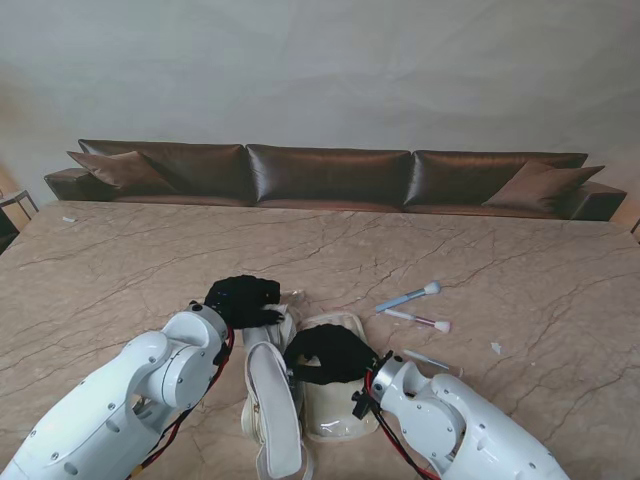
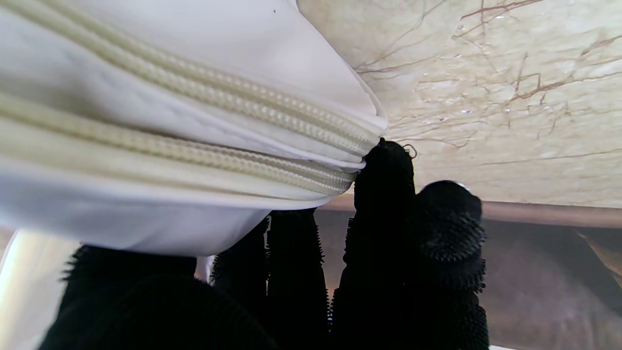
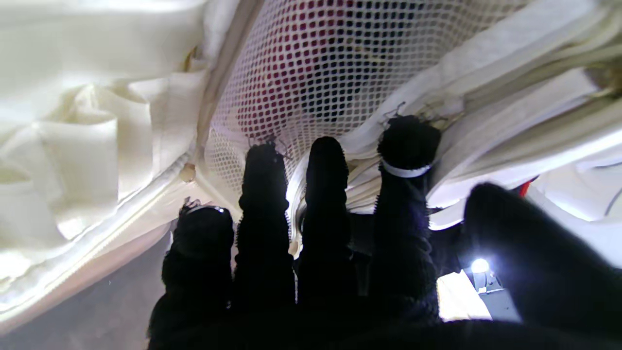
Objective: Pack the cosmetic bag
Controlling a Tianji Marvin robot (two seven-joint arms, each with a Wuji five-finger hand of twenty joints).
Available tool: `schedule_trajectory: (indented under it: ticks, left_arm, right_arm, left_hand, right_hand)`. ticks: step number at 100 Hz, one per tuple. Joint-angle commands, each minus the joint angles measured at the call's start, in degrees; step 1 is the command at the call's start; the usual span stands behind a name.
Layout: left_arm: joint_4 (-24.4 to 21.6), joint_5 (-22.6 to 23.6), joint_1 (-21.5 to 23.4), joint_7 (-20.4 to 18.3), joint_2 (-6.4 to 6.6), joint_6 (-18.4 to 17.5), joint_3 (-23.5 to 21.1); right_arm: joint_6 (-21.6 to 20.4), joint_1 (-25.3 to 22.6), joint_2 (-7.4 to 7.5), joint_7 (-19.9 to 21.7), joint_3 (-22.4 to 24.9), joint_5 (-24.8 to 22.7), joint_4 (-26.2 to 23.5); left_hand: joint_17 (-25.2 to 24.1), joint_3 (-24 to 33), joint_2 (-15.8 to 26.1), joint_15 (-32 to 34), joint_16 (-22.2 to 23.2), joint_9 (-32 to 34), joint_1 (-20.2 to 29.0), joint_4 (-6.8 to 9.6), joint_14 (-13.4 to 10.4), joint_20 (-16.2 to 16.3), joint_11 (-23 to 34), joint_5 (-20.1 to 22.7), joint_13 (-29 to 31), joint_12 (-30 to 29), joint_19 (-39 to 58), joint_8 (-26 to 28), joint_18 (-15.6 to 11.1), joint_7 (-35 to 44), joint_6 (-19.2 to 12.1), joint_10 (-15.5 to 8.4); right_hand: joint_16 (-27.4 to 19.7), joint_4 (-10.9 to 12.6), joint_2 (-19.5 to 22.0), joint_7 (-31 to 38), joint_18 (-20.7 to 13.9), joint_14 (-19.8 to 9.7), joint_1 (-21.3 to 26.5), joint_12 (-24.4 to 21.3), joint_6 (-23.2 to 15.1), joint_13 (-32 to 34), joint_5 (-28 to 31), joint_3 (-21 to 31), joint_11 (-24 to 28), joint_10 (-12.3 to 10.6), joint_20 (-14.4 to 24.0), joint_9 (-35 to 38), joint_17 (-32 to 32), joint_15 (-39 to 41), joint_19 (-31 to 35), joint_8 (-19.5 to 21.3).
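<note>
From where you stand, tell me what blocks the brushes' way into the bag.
The right hand lies over the cosmetics bag opening. Bare table separates the blue brush and pink brush from it.

Soft, even daylight over the stand view, shadows faint; wrist views sharp on fabric beyond the fingertips, white cosmetics bag (image 2: 146, 146) overexposed beside the black left hand (image 2: 340, 272), small lamp glare beside the right hand (image 3: 311, 253).
</note>
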Motion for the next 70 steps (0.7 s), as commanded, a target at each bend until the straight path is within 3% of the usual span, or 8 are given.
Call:
schedule_trajectory:
  ticks: [1, 9, 19, 34, 37, 59, 66, 70]
  left_arm:
    - [-0.15, -0.34, 1.08, -0.68, -0.46, -0.46, 0.85]
    - [-0.10, -0.36, 1.08, -0.71, -0.45, -0.41, 0.94]
    - [-0.14, -0.36, 1.15, -0.90, -0.41, -0.42, 0.95]
    - [-0.22, -0.44, 1.21, -1.00, -0.41, -0.30, 0.90]
    - [-0.28, -0.44, 1.25, -1.00, -0.41, -0.24, 0.88]
    - [-0.91, -0.03, 1.98, -0.39, -0.47, -0.39, 0.50]
    - [-0.91, -0.09, 2.02, -0.27, -0.48, -0.46, 0.60]
    - [-0.86, -0.11, 1.97, -0.26, -0.49, -0.47, 0.72]
  right_arm:
    - [-0.54, 0.03, -0.08, 0.36, 0.30, 0.71, -0.92]
    - [-1.50, 0.01, -0.73, -0.59, 0.20, 3.10, 0.24]
    - [-2.28, -0.01, -1.20, -2.11, 0.10, 3.75, 1.05]
    - [-2.43, -0.12, -0.92, -3.06, 0.28, 0.86, 0.64]
    - [-2.26, -0.15, -1.02, -3.96, 0.23, 0.19, 0.73]
    - [-0.69, -0.48, -3.43, -16.70, -0.51, -3.10, 3.82]
    - [-0.24, -0.70, -3.50, -16.80, -0.39, -3.05, 3.85]
    - [-0.38, -0.74, -3.40, -16.41, -0.26, -3.03, 3.82]
  left_hand:
    - [-0.50, 8.91, 6.72, 2.88, -0.55, 2.71, 11.18, 5.12, -9.35, 1.29, 6.33, 2.13, 1.83, 2.01, 0.77, 1.83, -0.81, 7.45, -7.66, -3.70]
    - [-0.44, 8.86, 6.68, 2.92, -0.57, 2.74, 11.19, 5.08, -9.48, 1.27, 6.34, 2.12, 1.92, 1.98, 0.80, 1.82, -0.93, 7.46, -7.84, -3.72]
    - [-0.46, 8.78, 6.71, 2.86, -0.61, 2.68, 11.13, 5.04, -9.47, 1.24, 6.33, 1.97, 1.78, 1.95, 0.78, 1.75, -1.00, 7.40, -7.88, -3.78]
    - [-0.43, 8.73, 6.56, 2.82, -0.67, 2.68, 11.15, 5.00, -9.41, 1.18, 6.32, 1.99, 1.78, 1.89, 0.78, 1.65, -1.09, 7.44, -7.90, -3.71]
    - [-0.43, 8.71, 6.60, 2.79, -0.68, 2.65, 11.14, 4.99, -9.49, 1.17, 6.31, 1.93, 1.69, 1.88, 0.78, 1.62, -1.08, 7.42, -7.91, -3.84]
    - [-0.37, 8.76, 6.35, 2.87, -0.70, 2.78, 10.94, 4.94, -9.47, 1.14, 6.30, 2.08, 1.86, 1.82, 0.83, 1.49, -1.07, 7.40, -8.13, -3.70]
    - [-0.44, 8.91, 6.35, 2.85, -0.71, 2.78, 10.94, 4.95, -9.34, 1.14, 6.27, 2.10, 1.80, 1.81, 0.83, 1.40, -0.96, 7.31, -8.11, -3.67]
    - [-0.44, 8.97, 6.34, 2.84, -0.72, 2.80, 10.95, 4.93, -9.29, 1.14, 6.28, 2.11, 1.78, 1.82, 0.83, 1.39, -0.94, 7.31, -8.11, -3.67]
  right_hand:
    - [1.05, 5.33, 9.91, -11.28, -0.51, 0.93, -5.48, -0.05, 7.95, -2.97, -3.95, -7.68, -0.98, -0.06, 2.23, -1.90, -2.10, -0.46, -0.60, -6.39]
    - [1.77, 5.87, 19.05, -7.66, 1.40, 2.44, -3.19, 0.14, 7.03, -2.75, 4.30, -13.56, -0.55, 0.00, 3.49, 2.36, -2.56, 1.15, 1.06, -6.72]
    - [2.05, 3.40, 18.27, -5.69, 1.48, 2.50, 1.38, 0.21, 8.86, -2.03, 10.20, -8.08, -0.09, -0.04, 3.65, 5.55, -2.38, 2.95, 2.71, -8.62]
    - [1.21, -2.51, 8.52, -4.97, -0.98, 0.43, 9.61, 1.20, 8.18, -0.15, 7.87, -6.09, 1.19, 0.35, 2.15, 5.32, 0.51, 4.13, 3.76, -3.85]
    - [0.78, -6.99, 4.27, -2.91, -0.80, 0.32, 11.07, 1.32, 6.68, 1.45, 7.43, -2.95, 1.66, 0.23, 1.74, 6.41, 1.96, 4.52, 4.24, -3.88]
    - [-1.68, -20.27, -16.98, 8.42, 1.33, 0.52, 12.34, -0.83, -0.08, 14.09, 10.29, 2.71, 2.41, -0.71, -1.83, 17.35, 11.45, 8.00, 8.53, -12.36]
    - [-1.89, -15.51, -18.78, -3.95, 1.75, 0.92, 8.75, -2.40, 2.00, 13.65, 5.02, 0.31, 1.21, -0.27, -1.97, 16.41, 10.46, 6.68, 7.88, -3.02]
    - [-2.08, -14.88, -19.21, -6.91, 1.80, 0.96, 7.89, -2.61, 2.95, 13.36, 1.50, -0.80, 1.12, -0.42, -1.98, 15.81, 9.97, 6.03, 7.51, -1.85]
